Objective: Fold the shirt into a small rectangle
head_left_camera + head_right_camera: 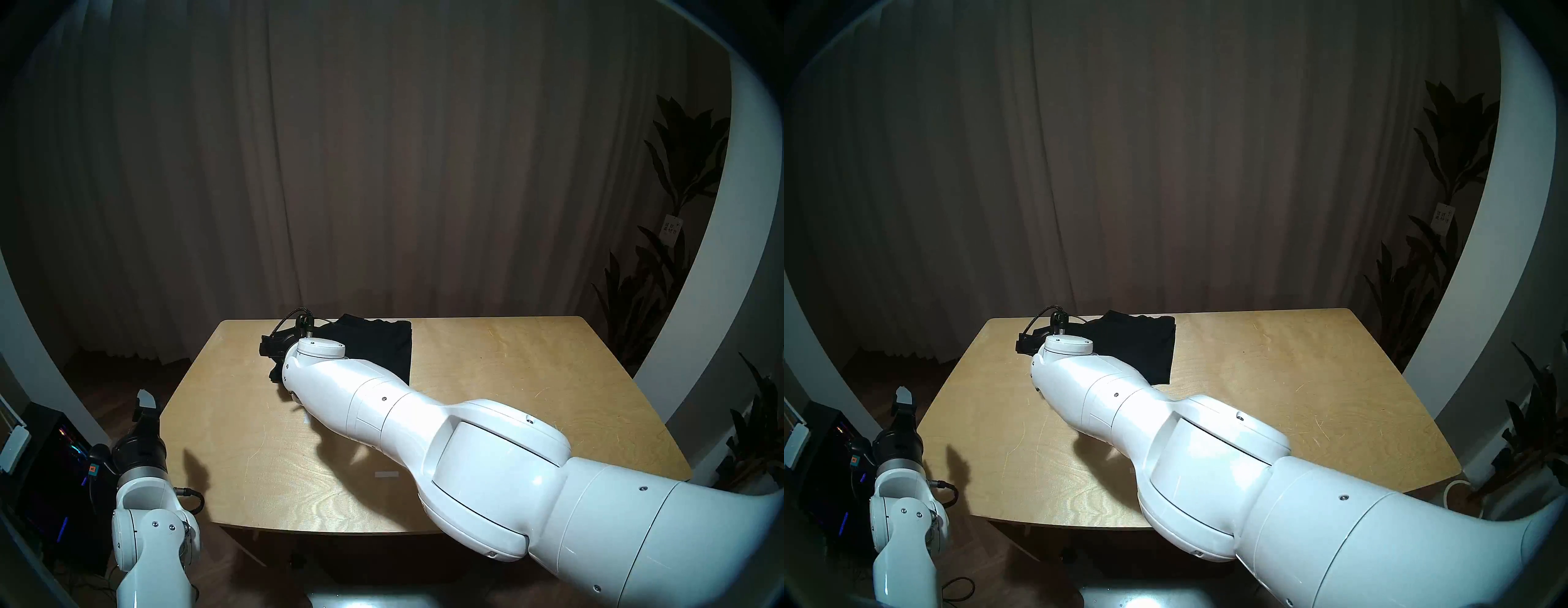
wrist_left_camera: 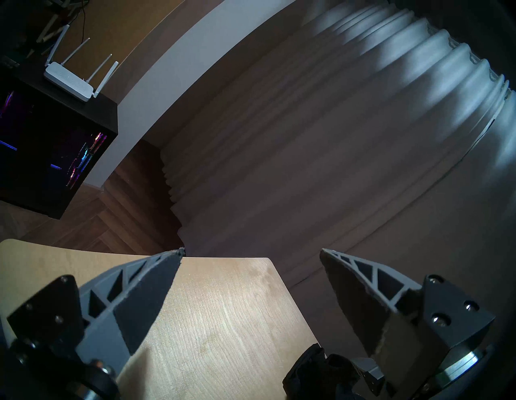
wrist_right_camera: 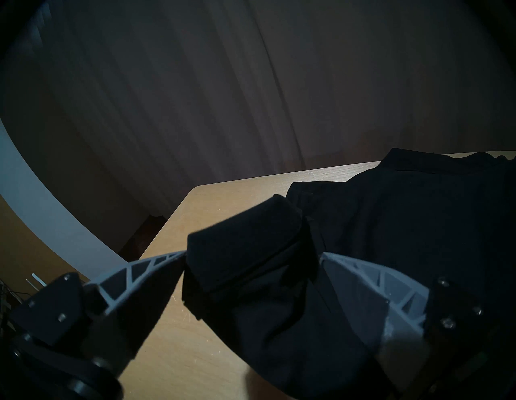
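The black shirt (image 1: 373,348) lies on the tabletop (image 1: 509,382) near its far edge, partly folded, with a rolled or bunched part at the side toward the right gripper (image 3: 251,257). In the right wrist view, this bunched part sits between the two grey fingers (image 3: 360,276), and the rest of the shirt spreads out beyond and beside the gripper, on the side of the bottom-right finger. The fingers stand wide apart; the cloth lies between them and touches the tip of the bottom-left finger, but they do not press it together. The right arm (image 1: 424,412) reaches across the tabletop to the shirt, and in the head views it hides the gripper itself.

The left gripper (image 2: 251,252) is well apart from the shirt, at the near left corner of the tabletop. Its fingers are also spread, and nothing is between them. Under it only bare wood of the tabletop shows, and beyond it a brown curtain (image 2: 335,139) and a dark cabinet (image 2: 55,139) with a white router (image 2: 69,81) on top.
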Tool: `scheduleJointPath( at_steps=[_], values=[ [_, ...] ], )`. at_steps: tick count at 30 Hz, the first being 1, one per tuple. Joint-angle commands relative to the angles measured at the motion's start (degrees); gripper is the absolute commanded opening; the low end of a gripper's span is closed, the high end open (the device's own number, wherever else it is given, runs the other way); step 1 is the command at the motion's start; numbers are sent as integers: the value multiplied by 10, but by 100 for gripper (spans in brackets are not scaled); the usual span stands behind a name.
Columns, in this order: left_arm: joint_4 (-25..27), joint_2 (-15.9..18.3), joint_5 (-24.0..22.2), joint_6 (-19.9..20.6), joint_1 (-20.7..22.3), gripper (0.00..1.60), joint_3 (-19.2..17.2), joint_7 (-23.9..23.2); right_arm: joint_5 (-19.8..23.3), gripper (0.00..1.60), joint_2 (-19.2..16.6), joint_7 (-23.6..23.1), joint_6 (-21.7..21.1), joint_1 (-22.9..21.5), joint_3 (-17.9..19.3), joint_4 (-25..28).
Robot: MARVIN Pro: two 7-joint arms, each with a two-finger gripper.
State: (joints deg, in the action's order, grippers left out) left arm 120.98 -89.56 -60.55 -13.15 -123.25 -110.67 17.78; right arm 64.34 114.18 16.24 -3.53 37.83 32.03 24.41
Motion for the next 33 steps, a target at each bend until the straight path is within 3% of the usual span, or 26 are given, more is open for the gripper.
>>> scheduleJointPath(
  at_steps=[1,9,14,20,26,27,28,33],
  values=[
    [18,0,3,-6,5,160,1,-5,6,160,8,-10,-1,-14,-9,21],
    [29,6,16,-7,12,160,4,-13,23,160,8,-31,6,-41,-5,28],
    [36,27,38,-2,29,160,15,-24,34,160,8,-54,28,-76,24,25],
    [34,59,65,7,67,160,38,-37,29,160,-62,-71,58,-109,47,24],
    [28,83,91,23,104,160,73,-50,12,160,-92,-57,90,-124,65,-20],
    [26,87,98,26,111,160,80,-52,9,160,-110,-58,95,-124,63,-18],
    [25,90,102,29,113,160,86,-53,5,160,-101,-52,100,-127,68,-35],
    [11,108,134,44,141,160,116,-60,-6,160,-145,-49,122,-132,70,-52]
  ],
)
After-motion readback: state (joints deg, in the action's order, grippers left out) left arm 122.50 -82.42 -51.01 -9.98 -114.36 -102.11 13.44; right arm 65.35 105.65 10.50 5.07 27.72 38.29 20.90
